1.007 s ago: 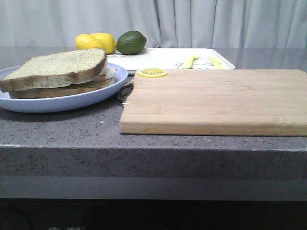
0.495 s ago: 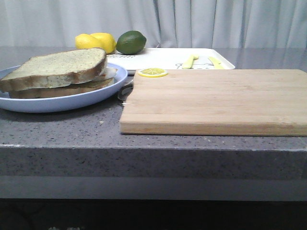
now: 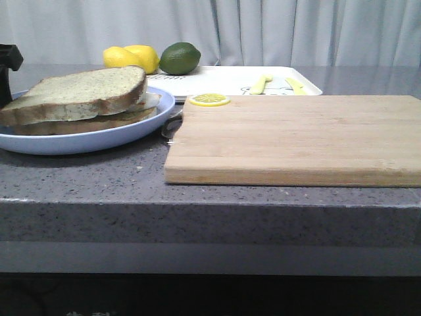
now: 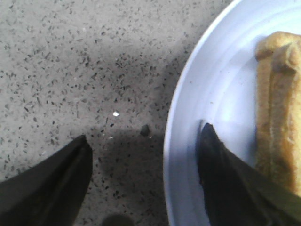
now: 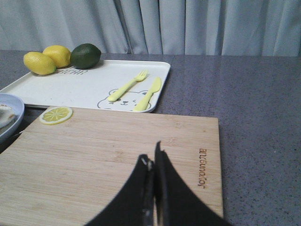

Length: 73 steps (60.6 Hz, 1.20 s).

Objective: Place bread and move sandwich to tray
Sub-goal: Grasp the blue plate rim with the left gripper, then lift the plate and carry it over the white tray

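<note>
Astride the plate [image 4: 188, 122] rim, the left hand [image 4: 143, 162] gapes wide beside the sandwich [image 4: 277, 113]; right hand [image 5: 154, 165] closed

Sandwich [image 3: 82, 102] stacked flat on its blue plate; white tray [image 3: 230, 82] behind, nearly touching.

Grey curtain [image 3: 276, 29], speckled grey countertop [image 3: 197, 197]

The left tool [image 4: 143, 181] is spread wide, its two dark fingers [image 4: 56, 181] straddling the plate [image 4: 221, 117] rim: one over the bench outside the rim, the other over the plate's inside. In the front view a small dark part of it shows just beyond the plate's far left edge. The right tool [image 5: 153, 172] hangs above the board [image 5: 108, 155], fingers pressed together, gripping nothing.
</note>
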Tool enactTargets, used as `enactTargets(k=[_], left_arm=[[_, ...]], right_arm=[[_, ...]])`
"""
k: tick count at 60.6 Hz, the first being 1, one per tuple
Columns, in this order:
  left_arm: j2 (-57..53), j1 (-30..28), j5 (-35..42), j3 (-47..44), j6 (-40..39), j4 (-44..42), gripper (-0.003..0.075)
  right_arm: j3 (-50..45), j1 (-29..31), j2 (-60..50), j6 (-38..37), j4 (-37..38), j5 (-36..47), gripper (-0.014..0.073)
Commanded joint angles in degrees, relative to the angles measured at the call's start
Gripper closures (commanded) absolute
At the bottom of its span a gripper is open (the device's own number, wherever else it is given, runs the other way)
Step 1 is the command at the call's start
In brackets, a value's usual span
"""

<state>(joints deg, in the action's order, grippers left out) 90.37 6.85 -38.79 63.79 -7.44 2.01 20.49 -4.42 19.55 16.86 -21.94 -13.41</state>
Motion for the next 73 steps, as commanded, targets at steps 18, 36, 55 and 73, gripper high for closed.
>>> enactTargets(k=[18,36,55,73], left_arm=[[-1.2,0.5,2.2,1.7,0.0,5.2,0.0729],[-2.0,-4.8,-0.5,3.8,6.4,13.7,0.074],[-2.1,-16.5,-9.9,9.4,24.9,40.7,0.074],[1.1,-16.0,-16.2,19.4,25.2,43.4,0.0741]], right_arm=[[1.5,-0.1,0.3,0.3,-0.5,4.6,0.0663],[1.5,-0.1,0.3,0.3,-0.5,4.6,0.0663],[1.5,-0.1,0.3,0.3,-0.6,4.4,0.0663],[1.5,-0.1,0.3,0.3,-0.6,4.4,0.0663]])
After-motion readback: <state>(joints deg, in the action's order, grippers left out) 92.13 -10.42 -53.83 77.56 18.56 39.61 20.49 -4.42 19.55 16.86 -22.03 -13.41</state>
